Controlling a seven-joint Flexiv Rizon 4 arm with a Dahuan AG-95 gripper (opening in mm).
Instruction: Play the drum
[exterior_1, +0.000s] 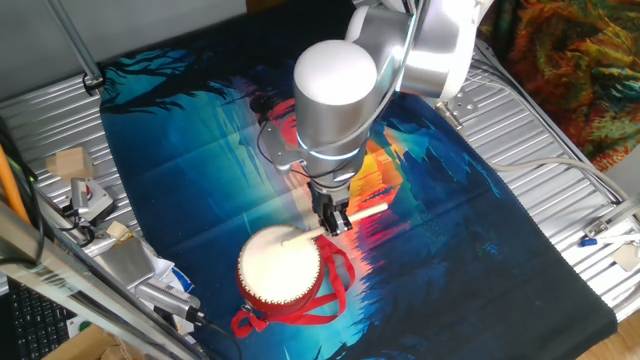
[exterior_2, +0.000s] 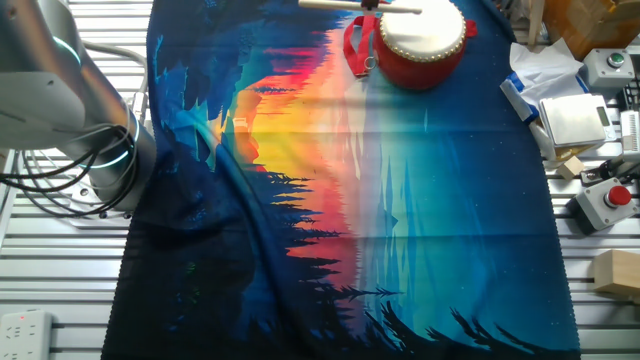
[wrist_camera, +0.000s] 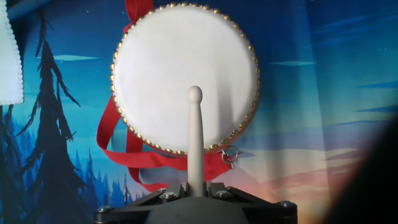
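Drum on forest-sunset cloth, metal slatted table beneath.

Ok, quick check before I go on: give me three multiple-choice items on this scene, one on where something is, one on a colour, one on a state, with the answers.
1. Where does the tip of the stick point in the hand view?
A. over the white head of the drum
B. off the cloth
C. at a wooden block

2. What colour are the drum's ribbon straps?
A. blue
B. red
C. white

3. What state is the gripper in?
A. open, holding nothing
B. shut on the drum
C. shut on the stick

Answers:
1 A, the rounded tip lies in front of the white head.
2 B, the red loops lie on the cloth beside the drum.
3 C, the stick's base sits clamped at the gripper.
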